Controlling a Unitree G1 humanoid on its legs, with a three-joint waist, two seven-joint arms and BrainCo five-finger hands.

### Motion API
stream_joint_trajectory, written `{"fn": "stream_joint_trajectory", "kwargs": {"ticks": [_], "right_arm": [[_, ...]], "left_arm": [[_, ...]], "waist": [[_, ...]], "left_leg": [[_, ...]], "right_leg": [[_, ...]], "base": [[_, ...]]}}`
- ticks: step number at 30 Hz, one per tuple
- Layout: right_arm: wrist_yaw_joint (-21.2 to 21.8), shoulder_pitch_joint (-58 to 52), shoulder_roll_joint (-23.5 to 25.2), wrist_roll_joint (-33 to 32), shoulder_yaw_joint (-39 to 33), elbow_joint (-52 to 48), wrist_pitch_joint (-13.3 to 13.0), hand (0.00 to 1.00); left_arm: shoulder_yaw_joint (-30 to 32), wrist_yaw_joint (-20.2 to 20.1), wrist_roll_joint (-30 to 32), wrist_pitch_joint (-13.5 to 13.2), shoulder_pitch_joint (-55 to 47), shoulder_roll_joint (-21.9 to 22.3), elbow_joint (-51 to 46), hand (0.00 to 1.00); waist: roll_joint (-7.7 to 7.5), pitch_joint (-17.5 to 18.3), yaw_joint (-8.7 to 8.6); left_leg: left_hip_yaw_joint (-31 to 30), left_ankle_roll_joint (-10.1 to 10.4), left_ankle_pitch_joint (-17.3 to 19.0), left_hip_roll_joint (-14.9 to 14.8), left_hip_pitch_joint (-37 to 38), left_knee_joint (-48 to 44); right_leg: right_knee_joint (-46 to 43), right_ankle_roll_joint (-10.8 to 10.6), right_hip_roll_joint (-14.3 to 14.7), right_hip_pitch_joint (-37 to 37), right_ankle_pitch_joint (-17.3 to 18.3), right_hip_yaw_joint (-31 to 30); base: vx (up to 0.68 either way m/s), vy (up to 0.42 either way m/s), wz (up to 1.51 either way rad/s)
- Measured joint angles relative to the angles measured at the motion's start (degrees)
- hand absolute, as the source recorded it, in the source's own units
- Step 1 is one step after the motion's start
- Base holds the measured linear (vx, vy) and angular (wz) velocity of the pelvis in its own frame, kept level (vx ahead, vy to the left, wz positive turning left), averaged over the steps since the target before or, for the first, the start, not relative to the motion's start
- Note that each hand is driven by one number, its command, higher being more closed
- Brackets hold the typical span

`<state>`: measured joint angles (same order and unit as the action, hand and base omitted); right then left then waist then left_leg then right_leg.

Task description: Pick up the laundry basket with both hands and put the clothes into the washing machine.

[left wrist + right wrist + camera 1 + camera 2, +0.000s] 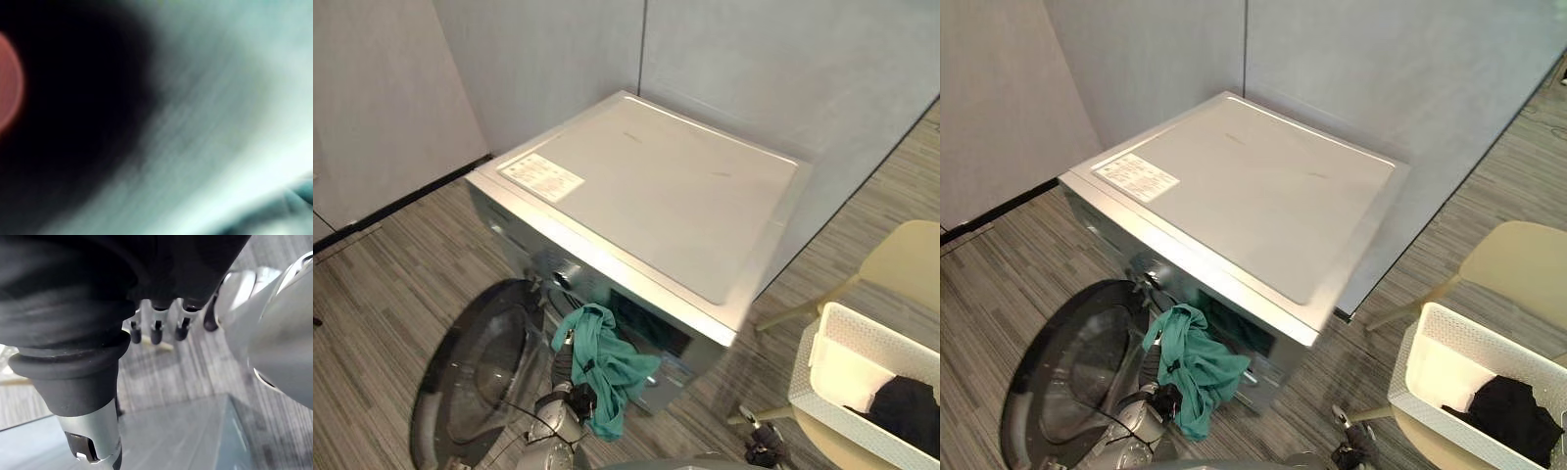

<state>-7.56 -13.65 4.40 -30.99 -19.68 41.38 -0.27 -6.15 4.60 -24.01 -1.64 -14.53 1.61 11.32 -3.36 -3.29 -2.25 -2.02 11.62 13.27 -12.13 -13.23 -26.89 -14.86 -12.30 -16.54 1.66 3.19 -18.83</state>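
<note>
Right fingers [155,328] straight, apart from the nearby laundry basket [806,377]

The washing machine [656,196] takes the middle of the frame, backed into a corner of wall panels [754,69] that run across the top. Its door [480,372] hangs open at lower left, over the floor [391,284]. Just right of the door, at the machine's front opening, a garment [607,367] drapes over the left hand [581,399] (which lies mostly beneath it). At lower right the laundry basket [862,333] sits on a chair [906,259], apart from the machine, with clothes [906,406] in its lower right part. The right hand [764,446] is at the bottom edge, just left of the basket.
</note>
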Motion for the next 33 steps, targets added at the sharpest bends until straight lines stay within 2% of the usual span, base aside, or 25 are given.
{"fn": "stream_joint_trajectory", "kwargs": {"ticks": [1,2,3,4,5,6,7,8,9,10,11,14,17,19,20,21,23,25,27,28,29,30,31,32,33], "right_arm": [[0.1,0.18,0.02,0.0,-0.15,0.05,-0.21,0.0],[0.1,0.77,0.05,0.07,-0.15,0.16,-0.24,0.0],[0.08,1.12,0.03,0.1,-0.1,0.33,-0.27,0.0],[0.08,2.06,-0.13,0.19,0.08,0.84,-0.1,0.0],[0.02,2.09,-0.36,0.37,0.02,1.05,0.02,0.0],[0.03,2.14,-0.34,1.51,0.06,1.4,0.2,0.0],[0.03,2.28,-0.35,2.09,0.04,1.76,0.23,0.0],[0.12,2.81,-0.35,2.66,-0.07,2.48,0.35,0.0],[0.22,3.12,-0.32,3.26,-0.33,2.48,0.36,0.0],[0.3,3.18,-0.31,3.55,-0.53,2.45,0.32,0.0],[0.31,3.15,-0.16,3.64,-1.09,2.51,0.25,0.0],[0.3,2.58,0.2,3.65,-2.4,3.17,0.2,0.0],[0.32,3.18,0.35,4.65,-2.28,4.4,0.04,0.0],[0.64,3.32,0.32,4.75,-1.63,4.44,0.01,0.0],[1.46,3.2,-0.01,5.03,-1.64,4.31,-0.1,0.0],[1.71,3.17,-0.55,5.92,-1.66,4.32,-0.11,0.0],[1.65,3.15,-1.07,6.58,-1.67,4.14,-0.1,0.0],[1.58,2.92,-0.42,6.6,-1.56,1.94,-0.08,0.0],[1.62,2.0,-0.27,6.68,-1.09,1.49,-0.32,0.0],[1.61,1.99,-0.35,6.86,-1.13,1.52,-0.38,0.0],[1.61,2.04,-1.04,7.48,-1.53,2.21,-0.36,0.0],[1.7,2.89,-0.73,8.18,-2.32,4.27,-0.01,0.0],[1.67,3.47,-0.47,8.48,-2.67,5.46,0.37,0.0],[1.51,4.73,-0.34,8.66,-4.45,7.6,0.91,0.0],[1.11,5.08,-0.41,8.61,-5.92,7.88,0.85,0.0]], "left_arm": [[-0.73,-0.55,0.06,-0.21,0.44,-1.08,-0.03,1.0],[-0.61,-0.64,0.14,-0.37,0.4,-1.71,-0.05,1.0],[-0.54,-0.66,0.22,-0.36,0.34,-2.0,-0.05,1.0],[-0.04,-0.64,0.54,-0.37,0.33,-2.23,-0.05,1.0],[0.17,-0.55,0.72,-0.43,0.32,-2.08,-0.07,1.0],[0.43,-0.28,0.7,-0.5,0.02,-1.78,-0.06,1.0],[0.55,-0.11,0.7,-0.53,-0.23,-1.62,-0.05,1.0],[0.86,0.65,0.6,-0.54,-0.93,-1.21,0.02,1.0],[1.49,0.87,0.58,-0.54,-1.63,-0.45,0.02,1.0],[1.8,0.89,0.58,-0.52,-1.92,0.05,0.02,1.0],[1.84,0.94,0.57,-0.42,-2.3,0.61,0.06,1.0],[1.75,0.78,0.54,0.26,-2.82,2.15,0.1,1.0],[1.79,0.43,0.59,0.27,-2.48,2.14,0.08,1.0],[1.95,-0.62,0.6,0.24,-1.46,2.17,-0.3,1.0],[1.94,-1.26,0.6,0.24,-1.48,2.18,-0.98,1.0],[2.2,-1.7,0.6,0.24,-1.79,2.19,-1.48,1.0],[3.09,-1.99,0.6,0.25,-2.11,2.26,-2.25,1.0],[4.58,-1.95,0.55,0.23,-2.15,2.38,-2.9,1.0],[4.06,-1.84,0.53,0.28,-2.13,2.07,-2.85,1.0],[3.3,-1.89,0.53,0.29,-2.12,1.86,-2.8,1.0],[1.56,-1.92,0.56,0.49,-2.09,2.14,-2.46,1.0],[1.29,-1.81,0.58,0.62,-1.52,2.03,-1.52,1.0],[1.09,-1.79,0.6,0.62,-0.77,1.64,-0.99,1.0],[-0.49,-1.75,0.61,0.83,1.36,0.0,1.19,1.0],[-2.04,-1.79,0.66,1.13,2.61,-1.96,2.24,1.0]], "waist": [[0.14,0.05,0.15],[0.48,0.02,0.52],[0.85,-0.03,0.78],[1.35,-0.33,0.75],[1.72,-0.56,0.37],[1.95,-0.64,0.2],[1.93,-0.63,0.25],[2.06,-0.63,0.81],[2.16,-0.42,0.86],[1.93,-0.22,0.94],[2.12,-0.27,0.86],[2.69,0.08,1.09],[2.54,-0.1,1.66],[1.78,-1.85,2.0],[2.24,-2.35,3.18],[2.45,-2.48,3.52],[2.73,-2.61,3.25],[2.48,-2.67,3.25],[2.32,-2.56,3.0],[2.29,-2.51,2.94],[2.83,-1.85,2.99],[2.0,-1.37,1.72],[1.59,-1.48,0.74],[0.63,-1.42,-0.13],[0.47,-1.43,-0.14]], "left_leg": [[3.4,-0.93,0.48,0.28,0.99,0.85],[8.21,-2.65,0.55,0.25,3.01,2.42],[10.52,-3.4,0.34,0.0,4.29,3.48],[14.48,-4.52,-0.35,0.09,6.8,5.96],[17.35,-5.38,-0.9,0.43,8.96,8.04],[20.55,-6.14,-1.39,1.14,10.79,10.29],[22.35,-6.36,-1.52,1.5,11.78,11.38],[25.1,-6.4,-1.75,2.17,13.25,12.94],[27.23,-6.38,-1.79,2.32,13.55,13.27],[27.97,-6.34,-1.81,2.35,13.58,13.35],[28.77,-6.19,-2.24,2.61,14.01,13.84],[28.76,-7.04,-5.68,2.96,14.8,17.4],[28.45,-6.96,-6.06,1.01,13.68,14.97],[24.91,-6.47,-5.73,-1.53,8.05,1.55],[21.47,-5.88,-6.14,-3.28,3.89,-7.4],[19.27,-5.28,-6.58,-4.16,1.59,-11.4],[19.24,-5.63,-6.85,-5.12,0.42,-14.79],[18.25,-10.0,-3.73,-7.47,-0.41,-16.8],[14.47,-10.3,-3.52,-9.2,0.8,-11.15],[12.22,-10.18,-3.91,-8.93,1.42,-7.73],[7.31,-6.11,-2.89,-6.29,3.88,-1.31],[5.56,-4.79,-2.09,-3.27,4.88,3.1],[5.2,-4.57,-1.96,-1.69,4.52,4.16],[5.01,-4.54,-1.97,0.4,4.22,4.94],[5.25,-4.54,-1.97,1.97,4.28,4.71]], "right_leg": [[0.76,1.7,-0.77,1.84,-5.61,-0.03],[1.05,5.7,-1.56,4.05,-10.5,1.64],[0.76,8.25,-1.85,5.31,-12.35,4.12],[-4.46,9.01,-1.89,8.09,-11.82,9.98],[-9.87,9.98,-1.93,9.71,-8.67,16.37],[-17.28,11.46,-1.6,10.89,-2.97,23.67],[-20.7,11.33,-1.11,11.36,0.14,26.11],[-24.65,9.63,0.69,12.22,4.85,28.97],[-24.5,8.31,2.17,12.37,7.84,30.13],[-23.71,8.0,2.41,12.34,8.46,30.12],[-22.38,7.34,2.57,12.3,8.95,30.03],[-12.8,7.98,4.33,8.39,9.91,32.98],[-6.74,7.95,6.21,5.05,9.89,34.12],[-4.9,7.94,6.06,2.54,10.0,35.41],[-5.0,8.0,6.09,2.16,10.16,35.45],[-5.24,8.34,6.25,2.08,10.49,35.47],[-5.35,8.08,5.44,1.55,10.41,35.4],[-4.93,6.97,4.46,1.53,9.45,34.65],[-3.73,5.35,3.86,1.56,8.53,34.01],[-3.13,4.62,3.51,1.64,8.12,33.65],[-1.66,2.54,2.54,1.68,6.81,32.54],[1.13,0.62,2.02,1.54,5.33,31.92],[2.53,0.7,2.12,1.44,4.32,31.3],[5.31,0.43,0.96,0.27,2.31,31.34],[7.59,0.15,-0.26,-1.05,0.06,31.26]], "base": [[0.04,0.584,-1.12],[0.0,0.426,-1.35],[-0.02,0.298,-1.55],[-0.01,0.212,-1.32],[-0.05,0.212,-1.46],[-0.05,0.142,-1.14],[-0.06,0.091,-1.36],[-0.03,0.018,-1.31],[-0.03,-0.008,-1.21],[-0.01,-0.039,-0.74],[0.08,-0.073,-0.4],[0.07,-0.129,-0.16],[-0.03,-0.115,0.13],[-0.12,-0.048,0.34],[-0.15,0.031,-0.01],[-0.1,0.096,-0.06],[-0.04,0.152,-0.01],[-0.01,0.181,-0.17],[0.05,0.259,-0.12],[0.12,0.422,-0.14],[0.16,0.38,0.03],[0.17,0.352,0.26],[0.13,0.274,0.63],[0.09,0.276,0.54],[0.07,0.283,0.33]]}}
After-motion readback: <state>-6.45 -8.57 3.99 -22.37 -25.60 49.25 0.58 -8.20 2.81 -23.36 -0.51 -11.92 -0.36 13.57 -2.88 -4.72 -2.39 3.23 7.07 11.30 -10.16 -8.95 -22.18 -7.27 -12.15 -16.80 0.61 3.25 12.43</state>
